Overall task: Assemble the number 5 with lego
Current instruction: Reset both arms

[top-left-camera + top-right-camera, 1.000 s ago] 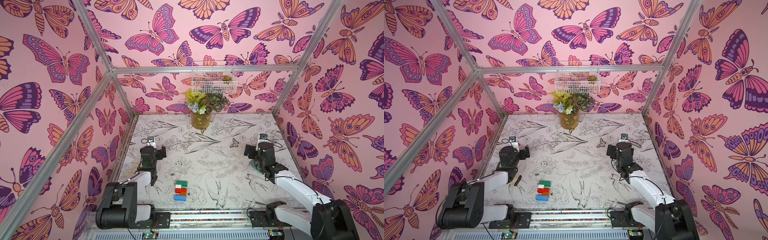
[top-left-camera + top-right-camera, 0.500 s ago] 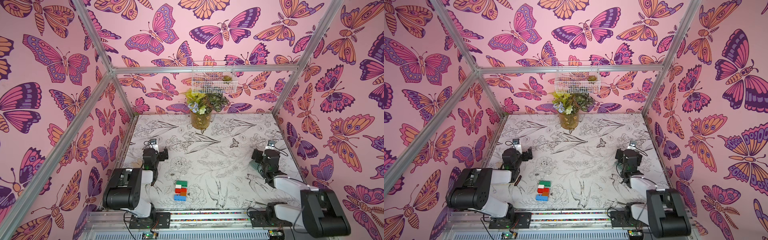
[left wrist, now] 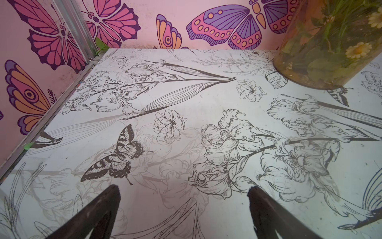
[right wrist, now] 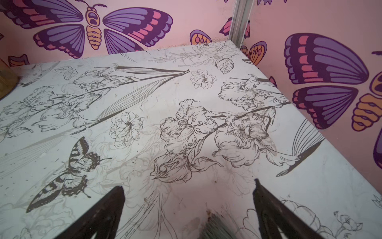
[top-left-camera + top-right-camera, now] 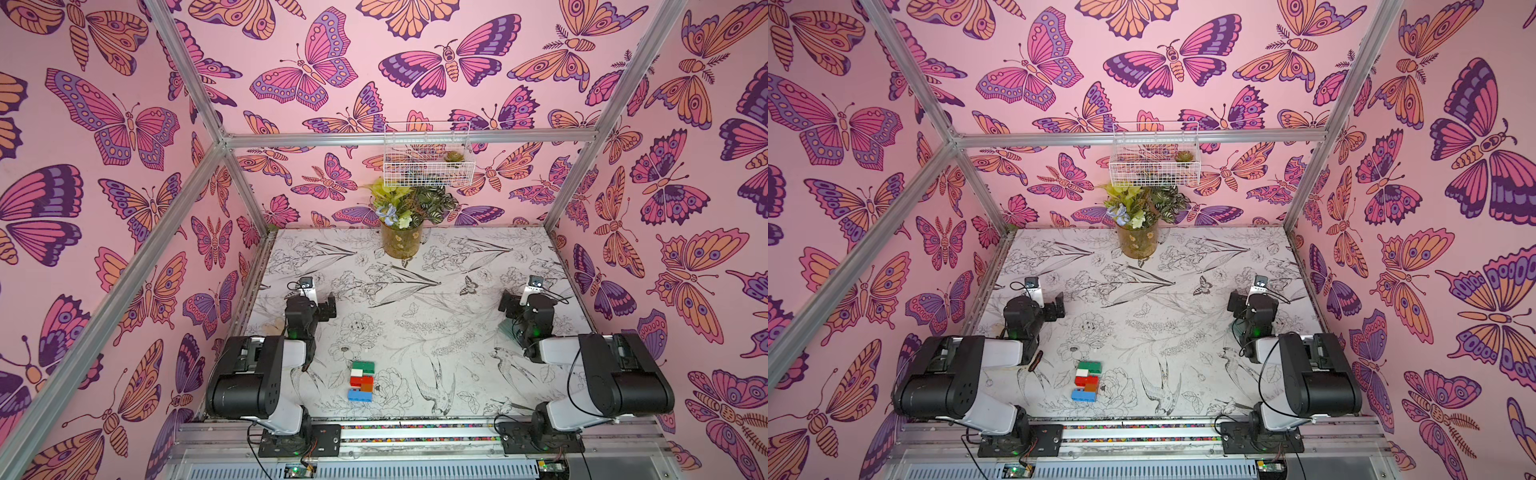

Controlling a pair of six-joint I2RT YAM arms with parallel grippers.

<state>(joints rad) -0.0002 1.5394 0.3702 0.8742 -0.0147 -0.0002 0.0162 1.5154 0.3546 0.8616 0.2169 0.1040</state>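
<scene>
Blocky five-brick lego number 5 (green, white, red, orange, blue) sits assembled near front edge of floral-print counter; left pincer, right pincer: jaws apart, empty, well clear. Task looks done.

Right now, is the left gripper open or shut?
Open: the left gripper shows its fingers wide apart in the left wrist view, with only bare table between them.

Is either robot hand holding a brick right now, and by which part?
Nothing is held. The left hand and right hand are both open and empty; the brick figure lies on the table, apart from both.
</scene>
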